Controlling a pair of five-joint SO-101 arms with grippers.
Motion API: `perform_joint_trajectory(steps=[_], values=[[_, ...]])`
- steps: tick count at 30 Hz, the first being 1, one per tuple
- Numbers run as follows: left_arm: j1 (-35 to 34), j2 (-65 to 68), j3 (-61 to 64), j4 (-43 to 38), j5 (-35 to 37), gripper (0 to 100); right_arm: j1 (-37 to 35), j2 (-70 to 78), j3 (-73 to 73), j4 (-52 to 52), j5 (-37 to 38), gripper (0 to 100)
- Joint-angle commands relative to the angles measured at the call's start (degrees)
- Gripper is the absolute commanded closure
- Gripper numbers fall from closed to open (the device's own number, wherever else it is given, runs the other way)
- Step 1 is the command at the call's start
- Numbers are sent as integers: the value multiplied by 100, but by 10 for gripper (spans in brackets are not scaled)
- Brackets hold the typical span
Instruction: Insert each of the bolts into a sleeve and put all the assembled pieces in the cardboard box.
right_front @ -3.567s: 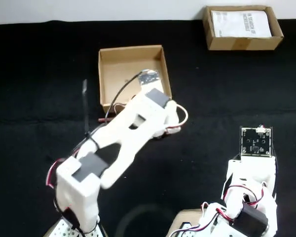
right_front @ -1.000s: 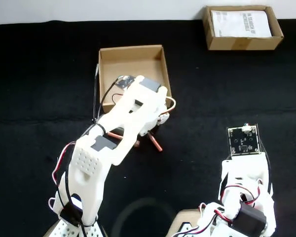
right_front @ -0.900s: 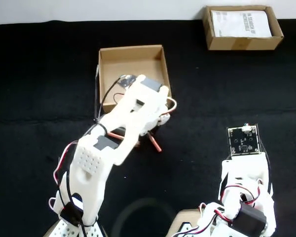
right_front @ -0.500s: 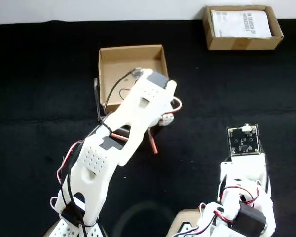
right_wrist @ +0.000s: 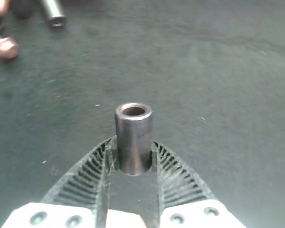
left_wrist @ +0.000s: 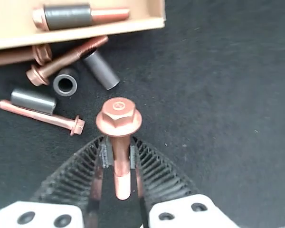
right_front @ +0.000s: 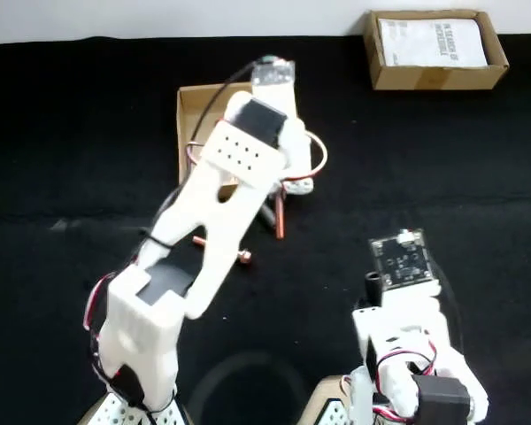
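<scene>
- A black surface point(right_front: 442, 168) is seen under a cardboard box point(right_front: 188, 111).
- A bolt point(left_wrist: 119, 124) is gripped by the left jaws.
- A sleeve point(right_wrist: 133, 137) is gripped by the right jaws.

Table point(right_front: 478, 177): black matte cloth, fine weave, evenly lit, no hard shadows. White strip point(right_front: 159, 18) along the far edge. Far right: open cardboard tray point(right_front: 434, 80) holding a printed sheet point(right_front: 432, 42).

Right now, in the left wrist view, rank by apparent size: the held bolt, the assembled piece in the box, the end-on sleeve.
Largest, unranked: held bolt and assembled piece, alike in length, the bolt nearer the camera.
Smallest: end-on sleeve.
</scene>
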Motion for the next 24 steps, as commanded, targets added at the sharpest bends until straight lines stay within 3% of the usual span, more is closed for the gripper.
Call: perform_joint_trajectory(steps=[1,4,14,21,24], values=[[40,-980,-48,35,-264,992,-523,-22,-277,22,-44,991],[75,-1657,400,35,-475,991,-752,-22,-303,4,-141,991],[470,-4119,2264,-9,-1029,991,-796,-22,-1297,277,-1837,991],[892,-5367,3152,-9,-1029,991,-1842,-84,-1938,927,-2629,991],[866,-5798,3547,-9,-1037,991,-1877,-435,-1947,919,-2787,991]])
